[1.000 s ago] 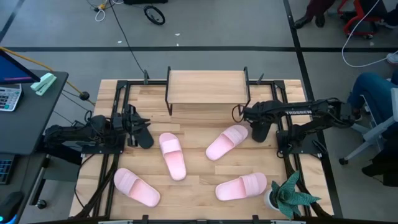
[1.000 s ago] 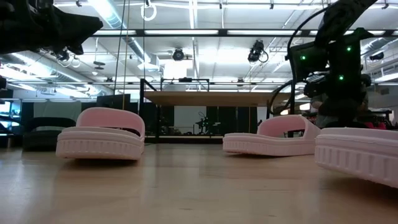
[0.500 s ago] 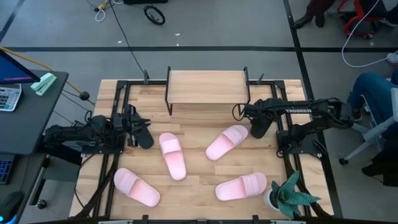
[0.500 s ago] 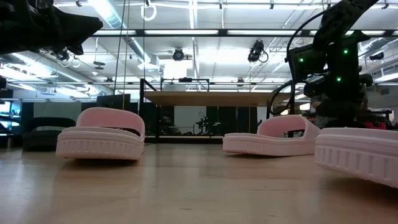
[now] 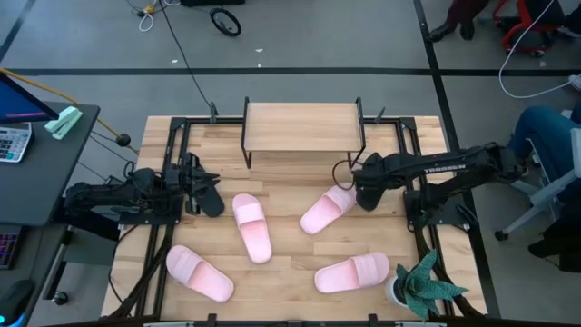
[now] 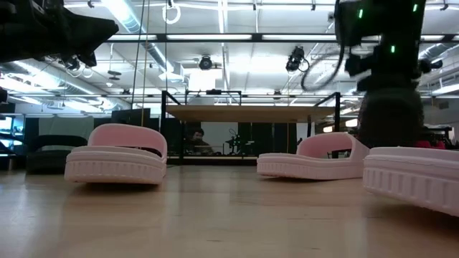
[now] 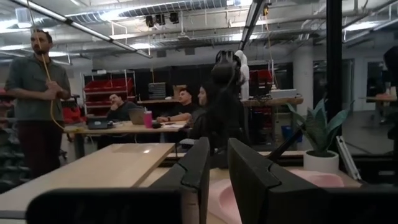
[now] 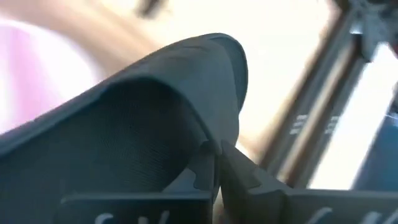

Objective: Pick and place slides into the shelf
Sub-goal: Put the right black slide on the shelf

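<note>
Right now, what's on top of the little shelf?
Nothing sits on the shelf; its wooden top is bare. From above, that board hides whatever is underneath. Four pink slides lie on the table.

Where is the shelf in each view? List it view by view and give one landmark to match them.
High view: the shelf sits top centre, at the table's far edge.
Low view: centre background, its board raised on thin black legs.
Left wrist view: probably the light board at lower left.
Right wrist view: not in it.
Landmark: the pink slide nearest the shelf, right of centre in the low view.
</note>
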Motion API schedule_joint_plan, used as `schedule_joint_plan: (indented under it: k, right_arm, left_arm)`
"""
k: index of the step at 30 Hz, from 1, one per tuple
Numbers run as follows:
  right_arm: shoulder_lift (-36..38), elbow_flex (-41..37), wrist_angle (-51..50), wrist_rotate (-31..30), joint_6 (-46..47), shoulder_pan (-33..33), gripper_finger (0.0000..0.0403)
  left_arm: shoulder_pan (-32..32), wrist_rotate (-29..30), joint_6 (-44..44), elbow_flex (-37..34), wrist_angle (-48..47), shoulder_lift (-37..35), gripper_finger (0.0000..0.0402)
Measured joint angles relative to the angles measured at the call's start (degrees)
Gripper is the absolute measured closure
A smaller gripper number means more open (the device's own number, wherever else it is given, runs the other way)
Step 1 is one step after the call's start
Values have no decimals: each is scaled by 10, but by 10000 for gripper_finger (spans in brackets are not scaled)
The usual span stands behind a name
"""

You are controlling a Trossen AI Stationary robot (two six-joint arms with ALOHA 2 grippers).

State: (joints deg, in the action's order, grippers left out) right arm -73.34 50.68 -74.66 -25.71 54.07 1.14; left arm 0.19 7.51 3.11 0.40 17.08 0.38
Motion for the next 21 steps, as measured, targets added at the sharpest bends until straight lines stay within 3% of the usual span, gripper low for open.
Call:
schedule_joint_plan:
  k: [4,10,16,21]
  right_arm:
    - [0,73,-2,30,20,-87,394]
    - [0,168,41,27,-5,-198,394]
    - [0,230,110,-74,-160,-241,394]
    - [0,245,115,-194,-290,-202,394]
  left_arm:
    - [0,0,-29,0,0,0,337]
    - [0,0,-50,0,-3,0,337]
    - [0,0,-50,0,-2,0,346]
    - [0,0,-50,0,5,0,343]
